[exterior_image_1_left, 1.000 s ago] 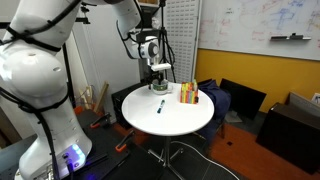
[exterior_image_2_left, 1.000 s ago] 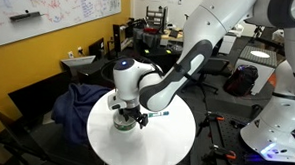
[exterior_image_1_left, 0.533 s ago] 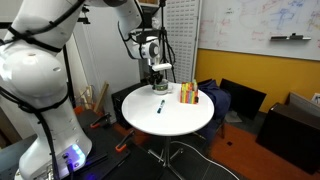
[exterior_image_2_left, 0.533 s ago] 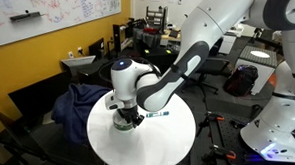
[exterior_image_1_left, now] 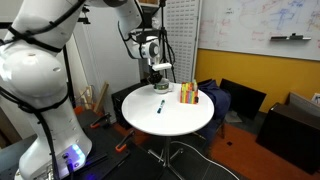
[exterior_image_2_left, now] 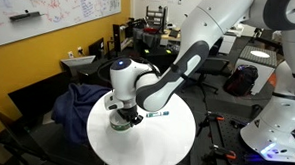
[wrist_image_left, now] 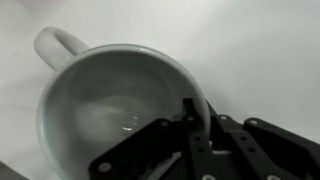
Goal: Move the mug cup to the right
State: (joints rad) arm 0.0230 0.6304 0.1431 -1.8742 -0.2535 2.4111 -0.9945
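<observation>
Wrist view: gripper [wrist_image_left: 197,118] pinches the mug cup [wrist_image_left: 110,110] rim near the desk [exterior_image_1_left: 175,122] edge — such a thin hold may let it tilt and slip.

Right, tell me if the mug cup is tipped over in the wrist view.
No, the mug cup stands upright on the table, open mouth facing the wrist camera.

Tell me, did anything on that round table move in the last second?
The gripper closed on the mug cup's rim. The gripper remains low at the mug cup near the edge of the table, with a finger at the cup's rim in the wrist view. The striped block and the pen stayed put.
</observation>
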